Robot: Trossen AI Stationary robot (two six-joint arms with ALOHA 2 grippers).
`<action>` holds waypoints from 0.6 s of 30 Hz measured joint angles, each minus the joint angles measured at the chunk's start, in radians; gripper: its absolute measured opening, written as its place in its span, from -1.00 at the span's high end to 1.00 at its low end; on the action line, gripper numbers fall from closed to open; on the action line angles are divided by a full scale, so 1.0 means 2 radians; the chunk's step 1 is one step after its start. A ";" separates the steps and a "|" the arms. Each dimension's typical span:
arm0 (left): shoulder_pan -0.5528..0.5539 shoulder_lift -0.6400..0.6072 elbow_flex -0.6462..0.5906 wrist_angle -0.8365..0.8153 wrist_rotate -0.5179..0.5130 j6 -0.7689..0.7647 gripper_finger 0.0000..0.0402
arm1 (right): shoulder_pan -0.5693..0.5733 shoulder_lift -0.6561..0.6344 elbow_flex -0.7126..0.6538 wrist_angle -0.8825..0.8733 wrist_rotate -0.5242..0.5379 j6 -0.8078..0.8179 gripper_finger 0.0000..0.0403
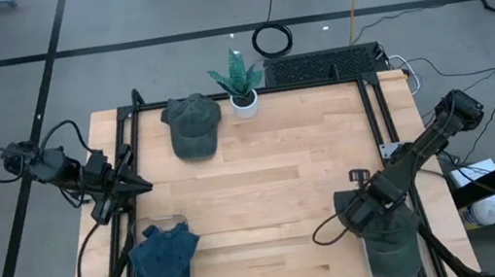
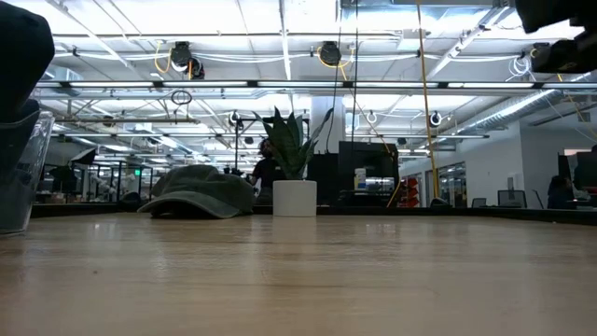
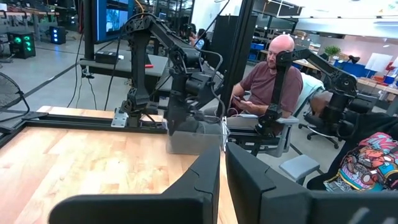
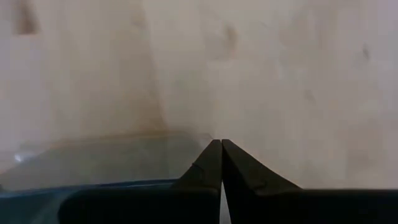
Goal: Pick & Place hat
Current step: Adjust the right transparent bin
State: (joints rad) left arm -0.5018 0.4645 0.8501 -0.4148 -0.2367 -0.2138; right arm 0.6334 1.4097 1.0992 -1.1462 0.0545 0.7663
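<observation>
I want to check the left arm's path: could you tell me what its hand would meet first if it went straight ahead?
Probably nothing on the table: the left hand, shut, points across bare wood toward the right arm and the clear bin beneath it, which it would likely meet first. Depth is unclear.

We see an open-plan robotics lab | exposed ceiling trusses point(image 2: 280, 84) with strip lights and hanging cable reels point(image 2: 182, 58) | concrete floor point(image 1: 16, 104) with loose cables | wooden tabletop point(image 1: 274, 184) in a black frame | other robot arms point(image 3: 155, 62) on stands | a seated person point(image 3: 267, 81) | monitors point(image 2: 511, 198) on distant desks.
</observation>
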 joint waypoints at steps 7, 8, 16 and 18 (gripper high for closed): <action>0.000 0.000 0.000 0.000 0.000 0.000 0.85 | 0.001 0.000 0.000 -0.011 0.011 0.009 1.00; 0.000 0.000 0.000 0.000 0.000 0.000 0.85 | 0.001 0.000 0.000 -0.003 0.010 0.002 1.00; 0.000 0.000 0.000 0.000 0.000 0.000 0.85 | 0.001 0.000 0.000 0.058 0.011 -0.044 1.00; 0.000 0.000 0.000 0.000 0.000 0.000 0.85 | 0.001 0.000 0.000 0.085 -0.004 -0.048 1.00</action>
State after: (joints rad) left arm -0.5018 0.4648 0.8501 -0.4148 -0.2367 -0.2138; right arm 0.6354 1.4097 1.0992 -0.9771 0.0455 0.6694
